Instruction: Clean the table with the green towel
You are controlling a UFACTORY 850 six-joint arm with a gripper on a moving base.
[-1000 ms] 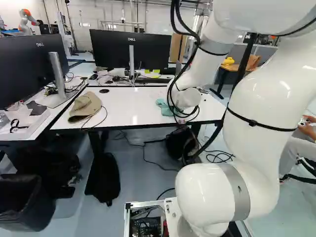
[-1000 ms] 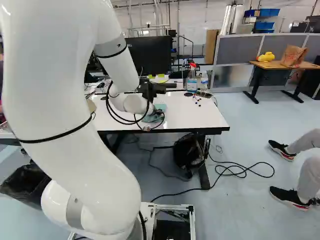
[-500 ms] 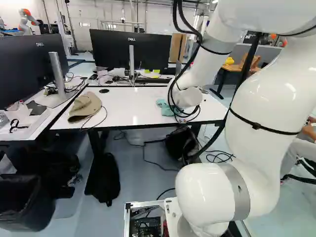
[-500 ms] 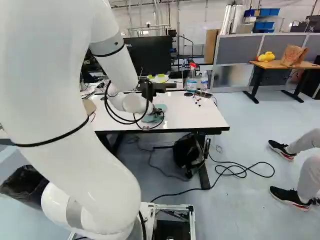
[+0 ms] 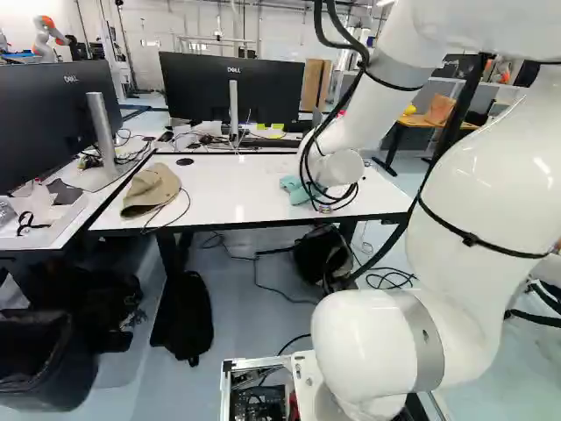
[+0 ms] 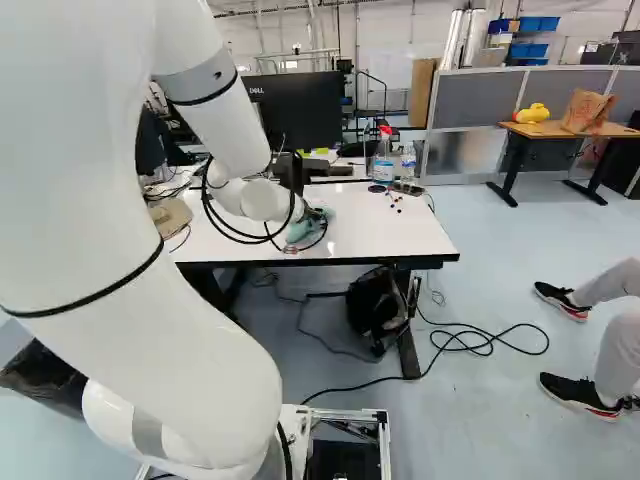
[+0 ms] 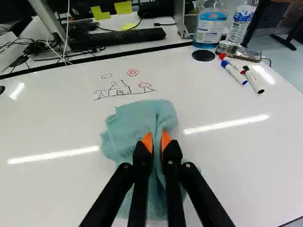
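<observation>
My gripper point(image 6: 314, 212) is low over the white table point(image 6: 400, 235), partly hidden behind the wrist in the right base view. The wrist view shows the gripper point(image 7: 157, 144) shut on a raised fold of the green towel point(image 7: 137, 120), with its orange pads pressing from both sides. The rest of the cloth spreads crumpled on the tabletop around and beneath the fingers. Just ahead of the towel, a marker drawing point(image 7: 119, 89) of a house, trees, a flower and a cloud is on the white surface. In the left base view the towel point(image 5: 293, 186) peeks out beside the wrist.
Several markers point(image 7: 234, 72), a glass-like case point(image 7: 239, 53), a spray bottle point(image 7: 209, 23) and a water bottle point(image 7: 243, 21) stand or lie at the far right corner. A cap point(image 5: 152, 190) lies at the table's left. Monitors point(image 5: 231, 88) and a keyboard point(image 7: 125, 38) are beyond. Another robot point(image 5: 48, 37) stands far back.
The base has stayed put. My arm has shifted, its upper links moving right in the left base view and left in the right one. The towel has slid slightly with the gripper.
</observation>
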